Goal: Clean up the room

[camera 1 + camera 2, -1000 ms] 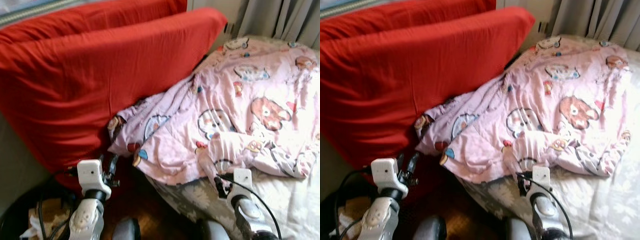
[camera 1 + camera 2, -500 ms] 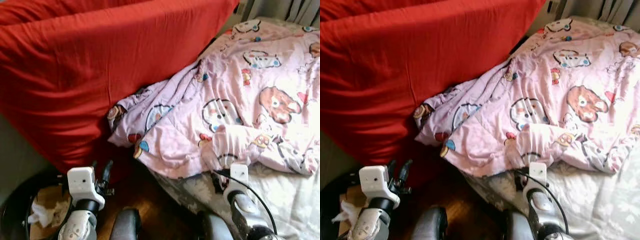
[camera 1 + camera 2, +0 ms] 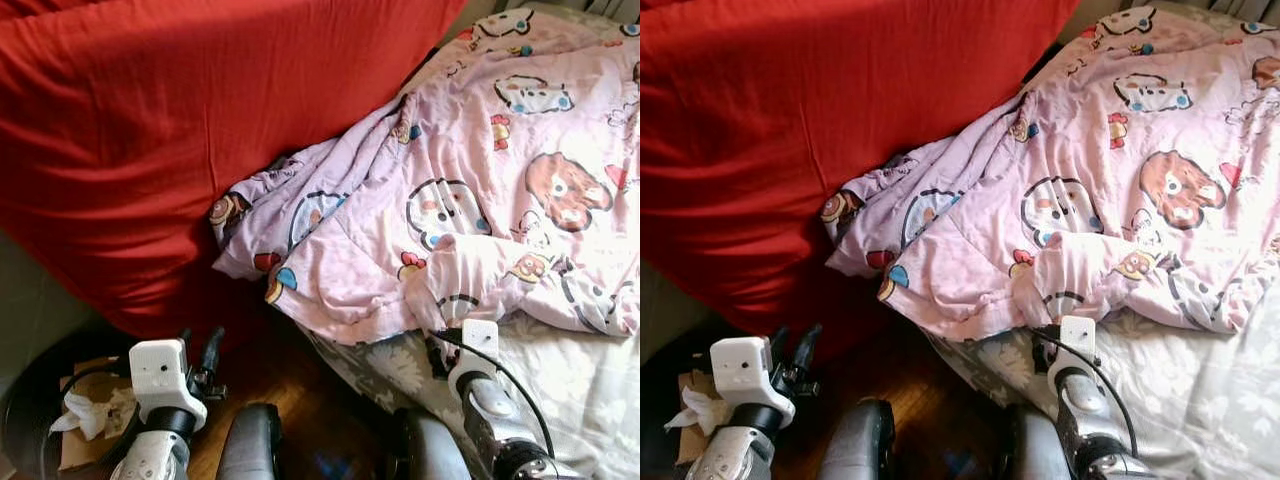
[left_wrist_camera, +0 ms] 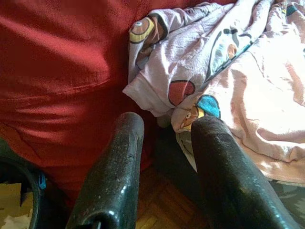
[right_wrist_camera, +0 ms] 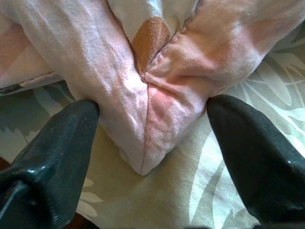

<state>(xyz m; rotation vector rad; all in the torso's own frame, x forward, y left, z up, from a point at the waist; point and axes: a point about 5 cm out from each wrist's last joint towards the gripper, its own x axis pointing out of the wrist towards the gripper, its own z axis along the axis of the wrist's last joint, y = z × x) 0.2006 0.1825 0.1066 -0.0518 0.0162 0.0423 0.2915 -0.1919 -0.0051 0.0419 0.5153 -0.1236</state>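
A dark round bin [image 3: 25,400] by my left side holds brown cardboard and a white crumpled tissue [image 3: 80,415]; part of it is cut off. My left gripper [image 4: 164,143] is open over the wood floor. My right gripper [image 5: 147,143] is open around a corner of the pink cartoon blanket [image 3: 480,200], lying on the bed beside the big red cushion [image 3: 200,130].

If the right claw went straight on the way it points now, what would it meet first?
Most likely the folded corner of the pink cartoon quilt, lying between the open right claw fingers.
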